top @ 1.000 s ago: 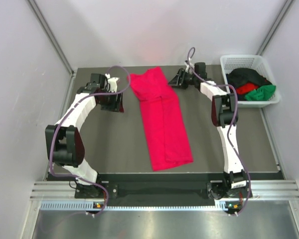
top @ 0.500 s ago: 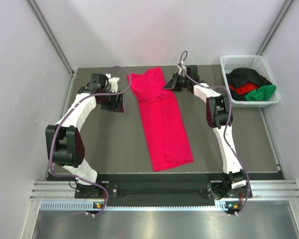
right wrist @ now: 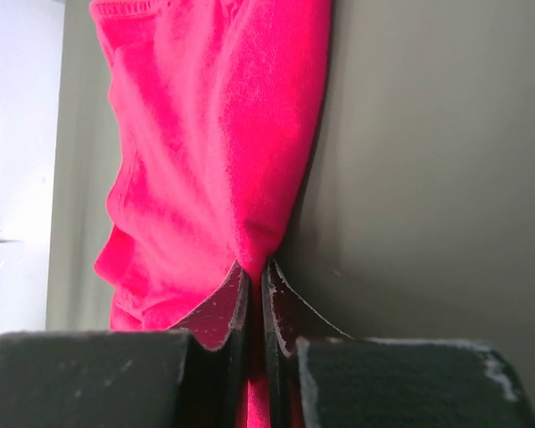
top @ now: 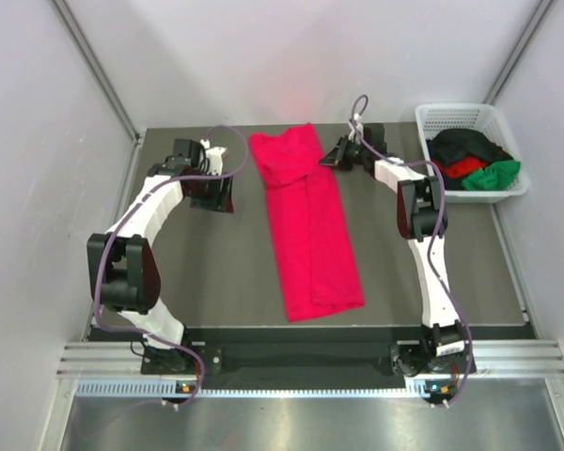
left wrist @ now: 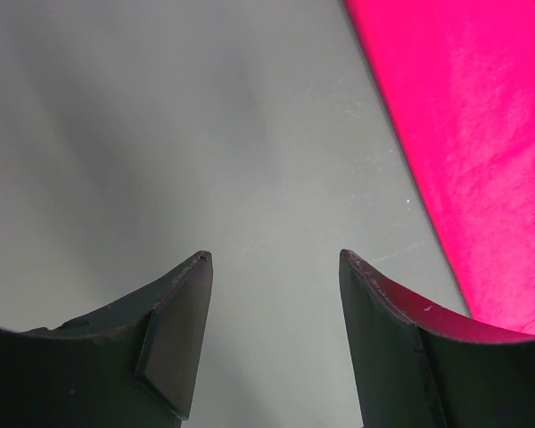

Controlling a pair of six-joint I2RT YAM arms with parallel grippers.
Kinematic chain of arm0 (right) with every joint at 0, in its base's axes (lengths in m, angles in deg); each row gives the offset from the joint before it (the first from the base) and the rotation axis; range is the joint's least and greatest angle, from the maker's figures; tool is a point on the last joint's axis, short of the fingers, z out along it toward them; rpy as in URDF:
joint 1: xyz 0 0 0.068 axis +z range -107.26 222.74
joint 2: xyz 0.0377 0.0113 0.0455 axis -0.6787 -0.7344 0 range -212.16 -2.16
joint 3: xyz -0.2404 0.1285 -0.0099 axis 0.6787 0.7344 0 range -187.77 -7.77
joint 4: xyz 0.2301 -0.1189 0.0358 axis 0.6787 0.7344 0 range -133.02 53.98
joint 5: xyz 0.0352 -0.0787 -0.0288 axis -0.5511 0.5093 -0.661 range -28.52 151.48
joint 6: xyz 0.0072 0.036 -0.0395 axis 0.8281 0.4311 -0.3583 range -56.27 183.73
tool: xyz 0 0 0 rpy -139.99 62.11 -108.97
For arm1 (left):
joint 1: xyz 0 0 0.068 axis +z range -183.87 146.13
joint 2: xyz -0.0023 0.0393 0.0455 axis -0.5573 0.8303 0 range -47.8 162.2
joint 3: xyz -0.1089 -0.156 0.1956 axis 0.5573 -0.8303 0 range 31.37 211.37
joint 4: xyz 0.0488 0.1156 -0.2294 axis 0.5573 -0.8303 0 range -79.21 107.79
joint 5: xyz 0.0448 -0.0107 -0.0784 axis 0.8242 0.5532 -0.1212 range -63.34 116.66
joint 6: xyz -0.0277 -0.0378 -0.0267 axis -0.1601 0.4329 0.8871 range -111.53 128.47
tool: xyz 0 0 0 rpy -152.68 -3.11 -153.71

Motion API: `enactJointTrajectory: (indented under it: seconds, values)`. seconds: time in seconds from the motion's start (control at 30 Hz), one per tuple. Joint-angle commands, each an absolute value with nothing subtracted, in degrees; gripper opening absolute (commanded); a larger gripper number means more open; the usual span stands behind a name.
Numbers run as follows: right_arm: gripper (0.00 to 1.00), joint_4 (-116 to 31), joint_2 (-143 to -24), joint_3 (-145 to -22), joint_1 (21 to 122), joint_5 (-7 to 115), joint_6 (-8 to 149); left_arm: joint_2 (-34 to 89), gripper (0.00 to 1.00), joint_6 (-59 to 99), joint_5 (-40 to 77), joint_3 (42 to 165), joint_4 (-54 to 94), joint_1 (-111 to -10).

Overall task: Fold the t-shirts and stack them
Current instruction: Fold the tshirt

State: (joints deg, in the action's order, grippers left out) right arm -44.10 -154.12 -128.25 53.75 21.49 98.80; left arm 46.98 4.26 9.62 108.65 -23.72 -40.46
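The right gripper [right wrist: 257,267] is pinched shut on the right-hand edge of the crimson-pink t-shirt [right wrist: 214,134], with a small peak of cloth gathered between the two fingers. In the top view this grip sits near the far end of the shirt [top: 310,235]. The left gripper [left wrist: 272,259] has its jaws apart and holds nothing. It hangs over bare table, just beside the shirt's left edge.

The shirt lies as a long narrow strip folded lengthwise, running from the far edge of the dark grey table [top: 207,272] towards the near edge, slightly slanted. Plain pale walls [top: 310,56] close in the table on three sides.

At the far right corner stands a white mesh basket [top: 470,115], well apart from the strip. It holds a black shirt [top: 465,143], a red shirt [top: 462,167] and a green shirt [top: 500,174], bunched together.
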Motion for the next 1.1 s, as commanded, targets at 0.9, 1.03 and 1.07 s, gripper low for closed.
enactJointTrajectory:
  seconds: [0.9, 1.03, 1.07]
  values:
    - [0.57, -33.0, -129.03, -103.95, 47.84, 31.16, 88.77, 44.66, 0.76, 22.78, 7.5, 103.88, -20.35, -42.92]
    - [0.59, -31.51, -116.53, -88.83, 46.0, 29.41, 90.0, 46.24, 0.78, 33.57, 3.38, 101.69, -18.25, -43.1]
    - [0.59, -30.46, -114.15, -83.76, 45.91, 28.44, 89.66, 46.68, 0.76, 35.35, 1.89, 101.07, -16.76, -43.27]
